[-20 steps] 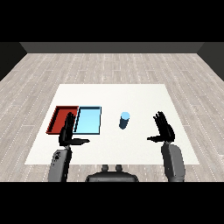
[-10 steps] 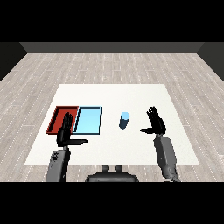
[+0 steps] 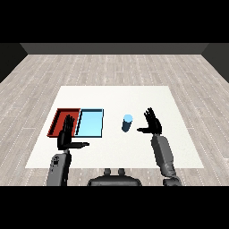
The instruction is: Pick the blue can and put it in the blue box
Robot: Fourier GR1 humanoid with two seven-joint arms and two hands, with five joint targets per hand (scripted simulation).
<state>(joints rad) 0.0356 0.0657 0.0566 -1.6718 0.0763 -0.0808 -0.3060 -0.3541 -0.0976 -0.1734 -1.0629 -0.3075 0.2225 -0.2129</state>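
Since a second ago the right hand [image 3: 153,123] has swung inward toward the blue can [image 3: 127,123], and now sits just to the can's right, not touching it, fingers straight and spread, thumb pointing at the can. Can stands upright on the white table [image 3: 116,96], between that hand and the trays. Light blue tray [image 3: 90,122] lies left of the can, well apart from the right hand; red tray [image 3: 60,120] adjoins it on the far side. Left hand [image 3: 67,136] has barely shifted: it hovers at the near edge of the trays, overlapping their front corners, fingers straight and upward, thumb out to the side, holding nothing.
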